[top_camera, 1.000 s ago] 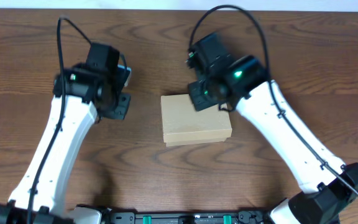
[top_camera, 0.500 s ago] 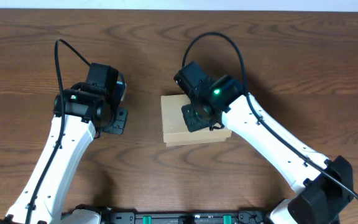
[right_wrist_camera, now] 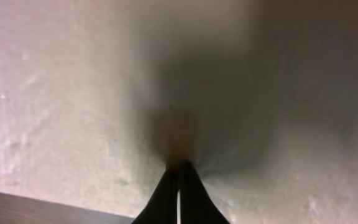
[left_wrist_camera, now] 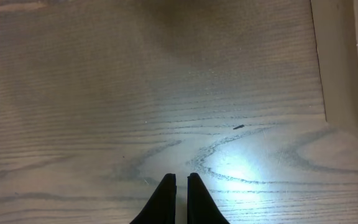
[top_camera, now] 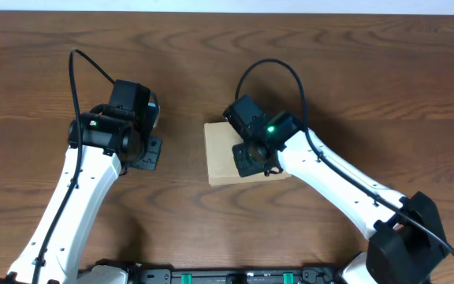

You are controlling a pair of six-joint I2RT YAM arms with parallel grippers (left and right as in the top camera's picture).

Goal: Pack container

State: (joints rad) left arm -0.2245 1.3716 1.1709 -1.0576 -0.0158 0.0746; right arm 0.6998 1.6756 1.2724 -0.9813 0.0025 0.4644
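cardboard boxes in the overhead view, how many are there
1: the small tan cardboard box lies mid-way across the brown wooden table, partly under the right arm. No other shows, though that arm could hide something.

Container [top_camera: 217, 158]: small plain tan cardboard box, lid shut, lying flat on the table [top_camera: 172, 47] near its middle, long sides running left to right. Overhead, only its left part shows. Left wrist view catches one pale edge [left_wrist_camera: 335, 62]; right wrist view is filled by its blurred top face [right_wrist_camera: 55, 93].
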